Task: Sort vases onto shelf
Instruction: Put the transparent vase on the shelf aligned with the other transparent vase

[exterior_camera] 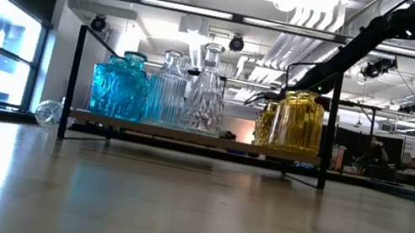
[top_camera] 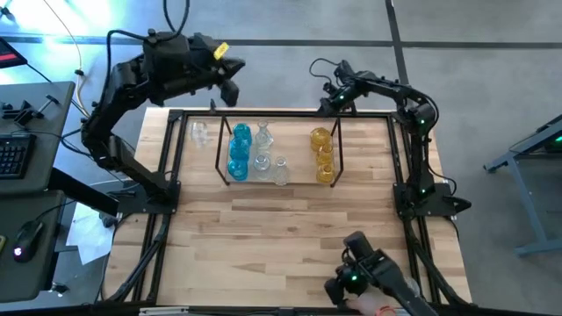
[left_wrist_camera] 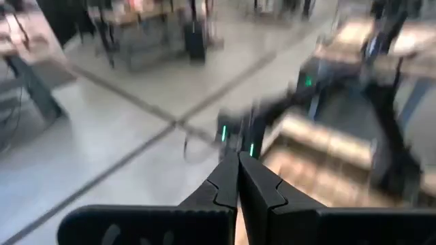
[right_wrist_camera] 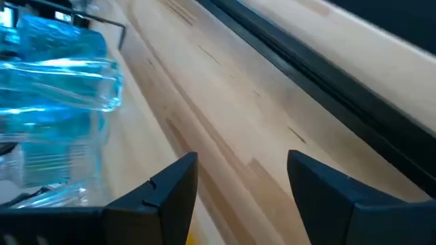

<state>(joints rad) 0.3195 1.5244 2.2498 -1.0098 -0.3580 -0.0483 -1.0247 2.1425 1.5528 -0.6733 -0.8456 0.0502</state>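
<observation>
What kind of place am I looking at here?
Probably a robotics lab or open workshop: two dark robot arms mounted at a wooden table, a keyboard on a side desk, and exposed ceiling ducts with workstations beyond.

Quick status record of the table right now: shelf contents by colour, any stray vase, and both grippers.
shelf: far half of the table
blue vases: on the shelf, left part
clear vases: on the shelf, middle
yellow vases: on the shelf, right end
stray clear vase: on the table just left of the shelf
left gripper: shut, empty, raised past the far edge
right gripper: open, empty, behind the shelf's right end
</observation>
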